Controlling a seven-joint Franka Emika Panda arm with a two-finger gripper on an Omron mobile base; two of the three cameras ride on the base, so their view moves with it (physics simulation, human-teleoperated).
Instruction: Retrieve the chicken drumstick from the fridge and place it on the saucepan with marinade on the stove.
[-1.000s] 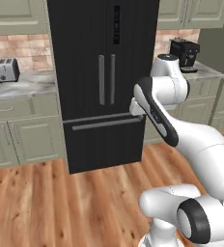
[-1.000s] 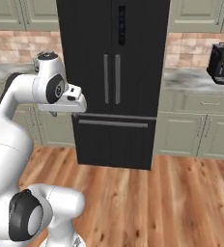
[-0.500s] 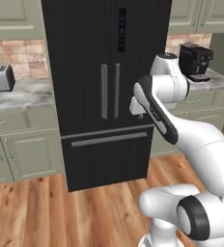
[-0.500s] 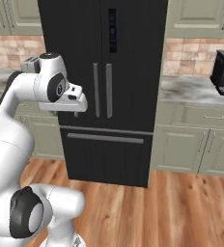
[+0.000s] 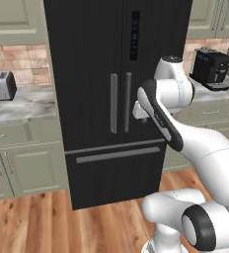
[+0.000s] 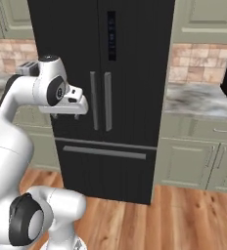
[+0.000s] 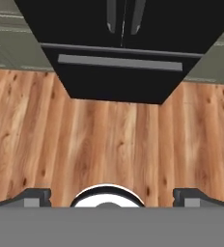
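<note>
The fridge [image 5: 96, 74] is tall and black, and both doors are closed, with two long grey handles [image 5: 120, 103] side by side. It also stands ahead in the right base view [image 6: 135, 73], and its drawer front [image 7: 119, 82] is at the top of the hand view. My gripper [image 5: 140, 112] hangs in front of the fridge at handle height, pointing down at the floor, apart from the doors. It is open, with its fingertips [image 7: 34, 196] spread wide and nothing between them. The chicken drumstick, the saucepan with marinade and the stove are out of view.
A toaster [image 5: 1, 85] sits on the marble counter left of the fridge. A black coffee machine [image 5: 211, 68] stands on the counter to its right. Green-grey cabinets flank the fridge above and below. Wooden floor [image 7: 109, 144] lies in front.
The whole picture has shifted and the fridge has grown larger, so the base has driven closer to it. The arm holds the same folded pose and the gripper stays open.
</note>
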